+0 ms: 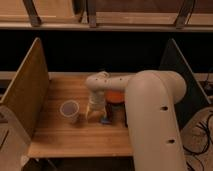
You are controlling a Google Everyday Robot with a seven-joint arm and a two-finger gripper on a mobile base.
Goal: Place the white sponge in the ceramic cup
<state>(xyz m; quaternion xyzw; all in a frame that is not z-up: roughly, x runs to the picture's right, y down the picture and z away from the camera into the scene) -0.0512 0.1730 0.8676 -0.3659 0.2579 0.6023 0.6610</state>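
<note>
The ceramic cup [69, 109] is a small pale round cup standing upright on the left-middle of the wooden table [60, 137]. Just to its right, my gripper [94, 111] points down at the table from the white arm that reaches in from the lower right. A pale block, the white sponge [93, 106], sits between the jaws, and the gripper is part open. The gripper is beside the cup, not over its mouth, with a small gap between them.
An orange plate [116, 96] lies right behind the gripper, partly hidden by the arm. A small blue thing [105, 120] lies on the table at the gripper's right. Upright wooden panels [27, 87] wall the table's left and right sides. A dark gap runs behind it.
</note>
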